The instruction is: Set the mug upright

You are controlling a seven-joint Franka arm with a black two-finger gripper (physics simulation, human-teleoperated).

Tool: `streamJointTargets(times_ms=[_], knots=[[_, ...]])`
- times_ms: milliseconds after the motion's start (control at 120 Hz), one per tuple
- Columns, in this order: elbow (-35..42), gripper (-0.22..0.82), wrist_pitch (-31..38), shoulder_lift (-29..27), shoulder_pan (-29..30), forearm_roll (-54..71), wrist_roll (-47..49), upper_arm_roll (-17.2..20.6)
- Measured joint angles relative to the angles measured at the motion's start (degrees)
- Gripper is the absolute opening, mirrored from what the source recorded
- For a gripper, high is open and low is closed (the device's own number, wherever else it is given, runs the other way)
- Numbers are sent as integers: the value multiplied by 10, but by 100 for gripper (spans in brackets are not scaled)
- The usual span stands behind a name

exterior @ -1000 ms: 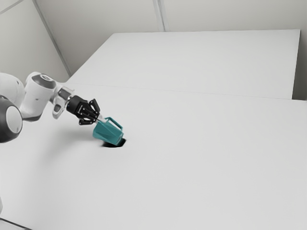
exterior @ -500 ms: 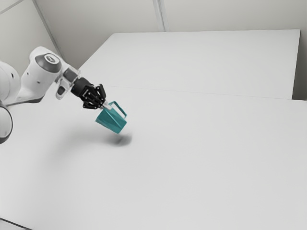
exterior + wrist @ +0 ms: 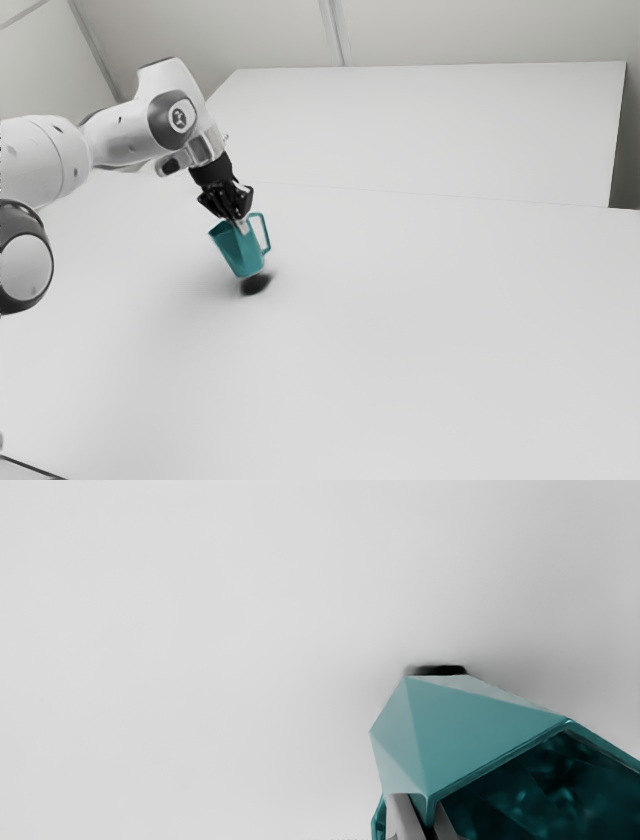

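Note:
Pointing steeply down in the exterior view, my gripper [image 3: 241,226] is shut on the wall of the teal mug [image 3: 236,252] near its rim. The mug hangs slightly above the table [image 3: 400,340], its shadow just below it. It tilts a little, with its mouth up and toward the exterior view's left and its handle [image 3: 266,232] on the right side. In the wrist view the gripper [image 3: 429,825] pinches the mug's wall [image 3: 465,735], one finger inside the dark opening and one outside.
A large white panel [image 3: 430,130] stands beyond the table's far side. A dark shadow [image 3: 442,670] lies on the table beside the mug's base in the wrist view.
The mug was lifted off the table and has turned from strongly tilted to closer to upright. My hand has swung from slanting to steeply downward, shifting toward the exterior view's right.

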State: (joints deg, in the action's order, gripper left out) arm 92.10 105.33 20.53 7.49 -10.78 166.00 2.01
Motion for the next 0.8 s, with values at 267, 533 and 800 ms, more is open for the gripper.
streamJointTargets(times_ms=[267,533,800], knots=[[-7,-18,28,15,-37,80,0,-4],[-2,-18,94,23,-64,158,0,-4],[14,-18,159,39,-70,178,0,-3]])
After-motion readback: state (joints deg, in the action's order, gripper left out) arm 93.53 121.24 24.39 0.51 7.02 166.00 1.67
